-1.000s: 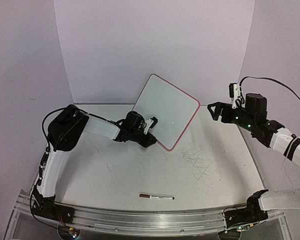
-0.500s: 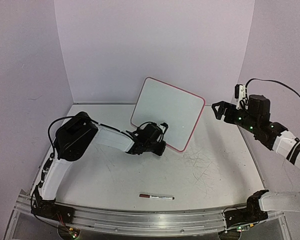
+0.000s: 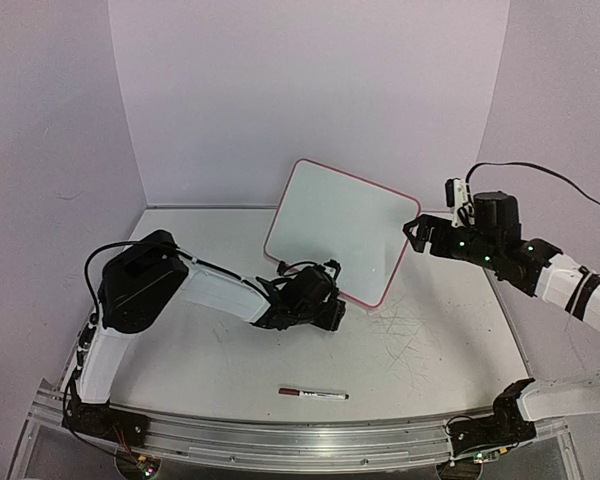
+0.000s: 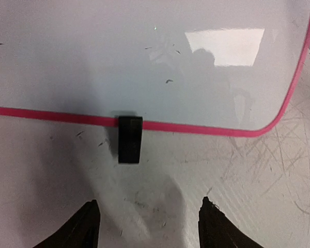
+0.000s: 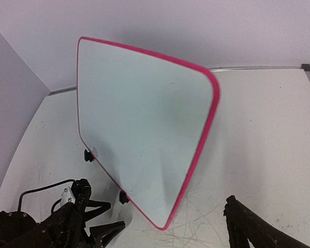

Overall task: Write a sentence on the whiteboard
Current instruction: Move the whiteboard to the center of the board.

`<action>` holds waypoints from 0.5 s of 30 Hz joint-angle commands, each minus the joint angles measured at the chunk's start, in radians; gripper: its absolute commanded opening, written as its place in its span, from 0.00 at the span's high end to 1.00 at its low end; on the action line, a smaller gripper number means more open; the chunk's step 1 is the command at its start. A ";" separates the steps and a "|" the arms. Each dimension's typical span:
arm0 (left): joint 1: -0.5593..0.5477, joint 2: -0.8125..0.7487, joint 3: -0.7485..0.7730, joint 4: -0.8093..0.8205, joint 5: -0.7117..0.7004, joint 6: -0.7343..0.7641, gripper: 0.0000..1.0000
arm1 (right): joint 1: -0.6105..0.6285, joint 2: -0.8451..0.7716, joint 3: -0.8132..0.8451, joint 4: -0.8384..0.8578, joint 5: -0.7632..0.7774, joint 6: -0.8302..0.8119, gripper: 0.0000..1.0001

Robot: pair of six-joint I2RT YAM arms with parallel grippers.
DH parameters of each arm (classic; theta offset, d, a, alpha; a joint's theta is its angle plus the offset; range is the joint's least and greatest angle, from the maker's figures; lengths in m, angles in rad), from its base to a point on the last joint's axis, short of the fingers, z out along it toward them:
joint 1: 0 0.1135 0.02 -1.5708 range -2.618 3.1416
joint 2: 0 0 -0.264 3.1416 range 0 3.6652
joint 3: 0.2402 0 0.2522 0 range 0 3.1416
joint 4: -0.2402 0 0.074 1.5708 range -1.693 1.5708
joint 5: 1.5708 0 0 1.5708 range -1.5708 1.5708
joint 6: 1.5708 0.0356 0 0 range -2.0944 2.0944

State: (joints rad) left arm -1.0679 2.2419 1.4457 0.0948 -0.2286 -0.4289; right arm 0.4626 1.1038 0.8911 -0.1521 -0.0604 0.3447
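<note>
Whiteboard (image 3: 335, 235) stands on its black clip foot (image 4: 129, 138) just ahead of my left gripper (image 4: 150, 204), which is part open with nothing in it. My guess is the board is propped up to face the arms for writing. Right gripper (image 3: 415, 230) is spread wide and empty, just beside the board's right edge, probably to steady it. Marker (image 3: 313, 394) lies on the bench (image 3: 430, 340) well behind the left gripper. Board face is blank, only specks. Marker label is too small to read.
</note>
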 commanded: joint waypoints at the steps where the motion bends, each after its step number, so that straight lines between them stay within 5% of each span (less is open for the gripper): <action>1: 0.002 -0.265 -0.140 0.002 -0.049 -0.007 0.28 | 0.133 0.108 0.108 0.001 0.069 0.093 0.04; 9: 0.111 -0.683 -0.538 0.001 -0.085 -0.062 0.12 | 0.346 0.470 0.282 0.010 0.137 0.355 0.05; 15: 0.164 -0.908 -0.679 -0.004 -0.113 -0.059 0.09 | 0.412 0.681 0.378 -0.025 0.232 0.562 0.07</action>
State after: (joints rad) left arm -0.9167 1.4509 0.8321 0.0853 -0.3102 -0.4768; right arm 0.8412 1.7025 1.1862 -0.1474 0.0613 0.7223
